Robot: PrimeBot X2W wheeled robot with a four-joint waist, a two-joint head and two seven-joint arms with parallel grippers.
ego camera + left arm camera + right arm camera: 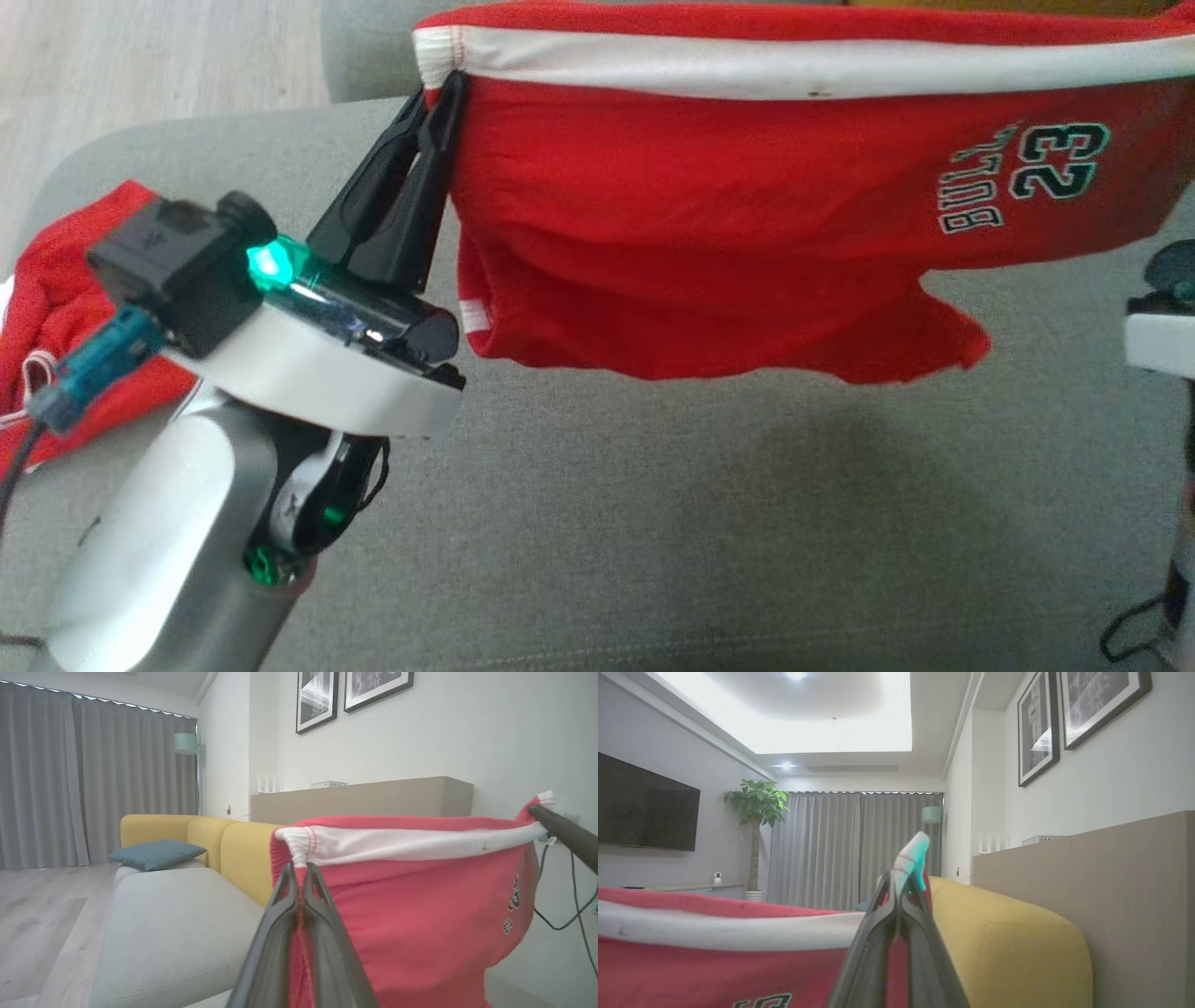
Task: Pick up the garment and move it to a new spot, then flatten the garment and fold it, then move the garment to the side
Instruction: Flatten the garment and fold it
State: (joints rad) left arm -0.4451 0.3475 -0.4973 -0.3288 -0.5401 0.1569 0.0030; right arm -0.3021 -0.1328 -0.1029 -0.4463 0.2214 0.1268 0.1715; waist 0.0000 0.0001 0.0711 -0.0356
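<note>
The garment [700,233] is a pair of red shorts with a white side stripe and a "23" print. It hangs stretched in the air above a grey cushion [653,523]. My left gripper [446,89] is shut on the waistband's left corner, and the left wrist view shows its fingers pinching that white edge [299,868]. My right gripper [901,884] is shut on the leg hem at the stripe's other end, with a bit of white cloth sticking up past its tips. From the left wrist view, one right finger [560,830] shows at the far end of the garment [420,914].
A second red cloth [56,280] lies on the cushion's left edge behind my left arm. A yellow sofa back [243,854] and a beige ledge [373,798] stand behind the garment. A blue pillow [156,854] rests further along, with wood floor [140,56] to the left.
</note>
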